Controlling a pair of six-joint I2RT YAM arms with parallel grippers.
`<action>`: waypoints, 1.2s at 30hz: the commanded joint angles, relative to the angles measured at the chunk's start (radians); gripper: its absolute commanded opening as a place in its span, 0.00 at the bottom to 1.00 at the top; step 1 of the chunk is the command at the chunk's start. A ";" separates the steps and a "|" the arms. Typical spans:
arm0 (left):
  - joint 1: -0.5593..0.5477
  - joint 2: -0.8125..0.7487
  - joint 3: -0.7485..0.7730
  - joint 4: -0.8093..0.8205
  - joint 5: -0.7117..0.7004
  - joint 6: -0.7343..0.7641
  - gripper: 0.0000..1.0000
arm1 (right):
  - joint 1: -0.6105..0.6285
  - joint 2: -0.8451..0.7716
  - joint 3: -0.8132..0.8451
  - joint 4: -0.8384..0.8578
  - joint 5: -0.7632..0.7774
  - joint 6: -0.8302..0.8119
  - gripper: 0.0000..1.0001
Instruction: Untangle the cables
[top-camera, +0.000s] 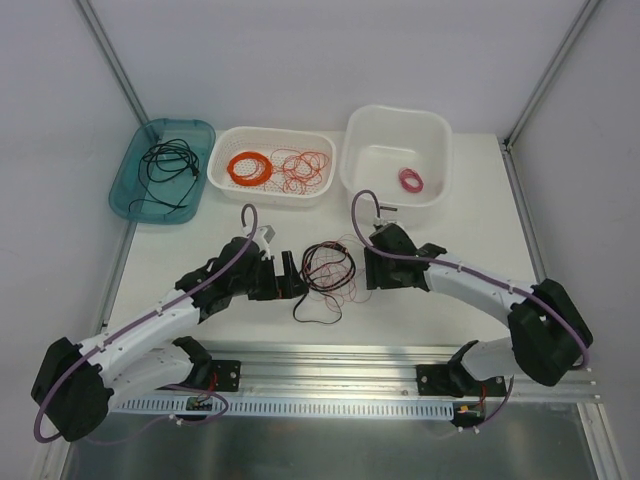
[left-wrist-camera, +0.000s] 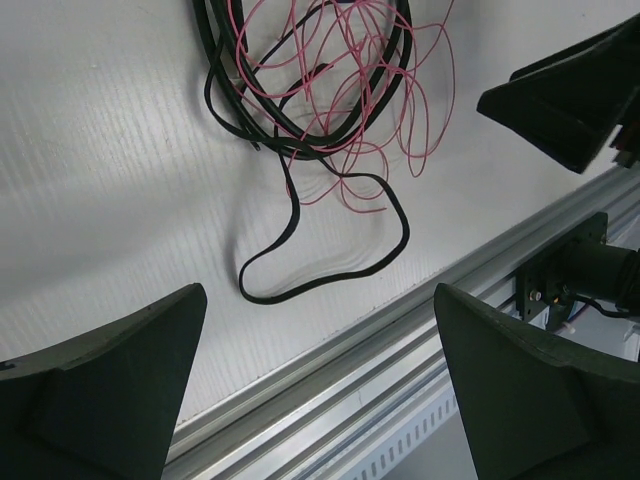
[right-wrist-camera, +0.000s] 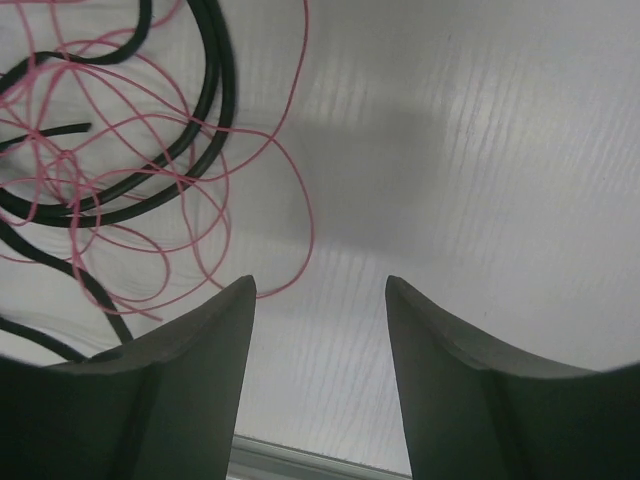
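Cables (top-camera: 325, 272) sit mid-worktop (top-camera: 400, 322), between both arms | light, limp, springy wire; the thin pink strands likely snag | left tool (top-camera: 290, 277) spread wide, empty | right tool (right-wrist-camera: 320, 290) part-way apart, gripping nothing | best hold, I'd say: black tail loop (left-wrist-camera: 243, 283) lying clear of the knot

The cables (left-wrist-camera: 320, 100) (in the left wrist view) run off the top edge.

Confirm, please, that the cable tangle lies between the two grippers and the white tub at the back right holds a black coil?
Not quite: the white tub holds a small pink coil, not a black one, as the top external view shows. The cable tangle does lie between the left gripper and right gripper.
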 joint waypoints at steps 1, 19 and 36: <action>-0.005 -0.045 -0.012 0.007 -0.036 -0.044 0.99 | -0.019 0.081 0.051 0.054 -0.042 -0.032 0.57; -0.005 -0.120 -0.054 -0.030 -0.054 -0.038 0.99 | -0.019 0.325 0.189 -0.011 -0.047 0.000 0.24; -0.005 -0.079 -0.015 -0.033 -0.076 -0.019 0.99 | -0.014 -0.141 0.603 -0.498 -0.010 -0.221 0.01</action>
